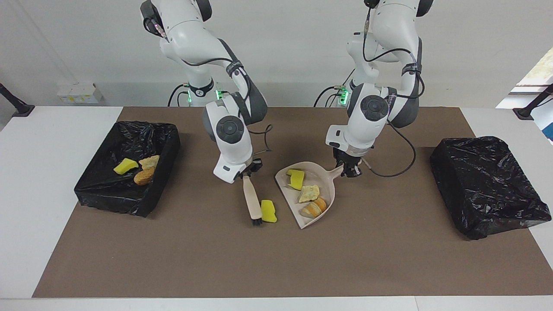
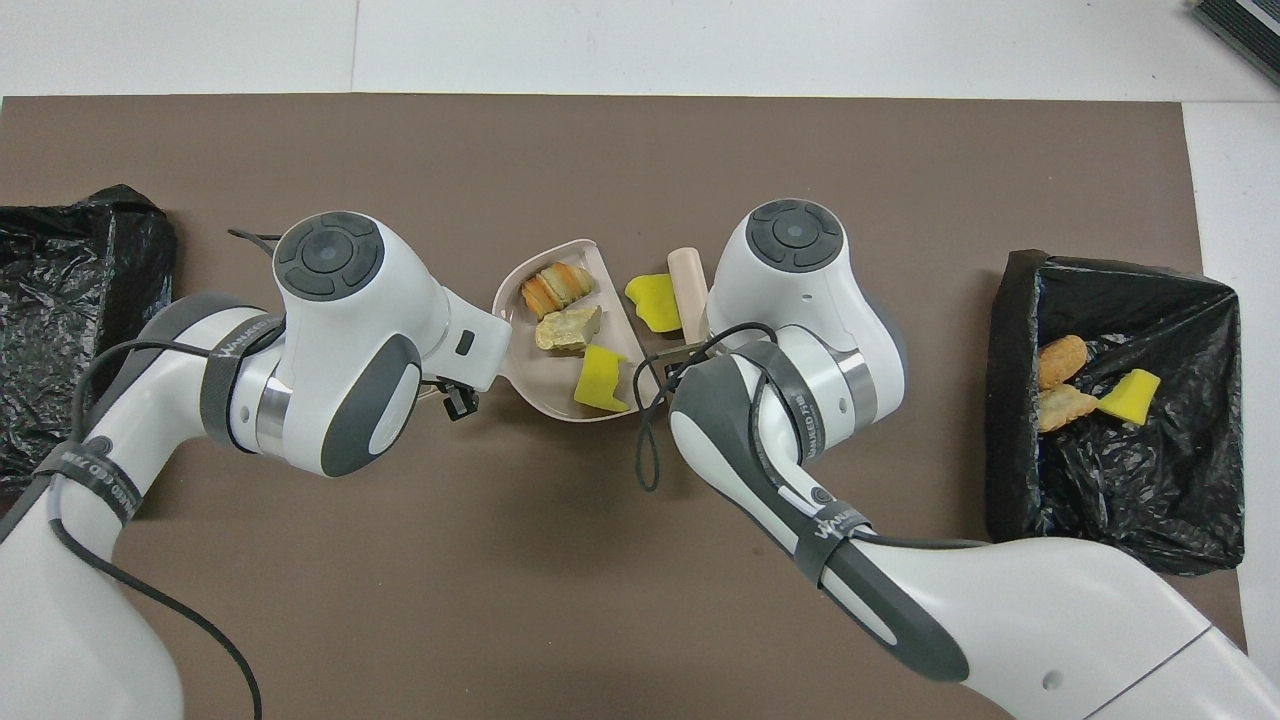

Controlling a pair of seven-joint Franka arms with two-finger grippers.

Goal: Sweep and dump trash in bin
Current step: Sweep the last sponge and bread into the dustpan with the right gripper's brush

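A: Why does the dustpan (image 1: 312, 190) lie near the middle of the brown mat (image 1: 276, 268) with its open mouth turned toward the right arm's end?

B: So the brush can push straight into it. The left gripper (image 1: 351, 168) is closed on the pan's handle and, I judge, pins the lip down to the mat. The pan carries three pieces of trash: a yellow foam chunk (image 1: 296, 179), a beige piece (image 1: 309, 193) and an orange-brown lump (image 1: 314, 209).

A: And the brush (image 1: 252, 204)?

B: The right gripper (image 1: 247, 173) is clamped on the top of its handle, bristles down at the mat. The loose yellow chunk (image 1: 268, 211) touches the brush on the pan side, between bristles and pan mouth, just short of the lip.

A: So that chunk is the only piece lying loose on the mat?

B: As far as I see. Three more lie in the open black-lined bin (image 1: 128, 166) near the mat's edge at the right arm's end. At the other end sits a black-bagged box (image 1: 488, 185); I cannot tell whether it is open.

A: Any risk?

B: The foam looks light; it may tumble past the lip's corner.
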